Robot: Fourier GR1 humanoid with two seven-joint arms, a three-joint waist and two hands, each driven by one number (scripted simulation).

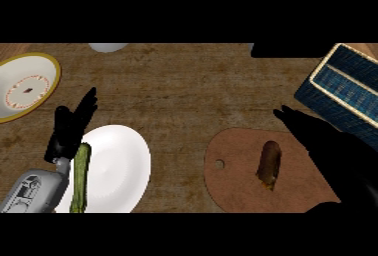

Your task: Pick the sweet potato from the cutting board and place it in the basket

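Note:
A brown sweet potato (269,164) lies lengthwise on the reddish-brown cutting board (229,175) at the lower right. My right hand (325,145) hovers just right of it over the board's right side, fingers straight and pointing up-left, apart from the potato. The blue woven basket (343,87) with a pale rim stands at the upper right. My left hand (71,125) rests open at the left, fingers up, beside the white plate.
A white plate (118,167) holds a long green vegetable (80,177) along its left edge. A yellow-rimmed bowl (26,85) sits at the far left. A pale round object (108,47) peeks in at the top edge.

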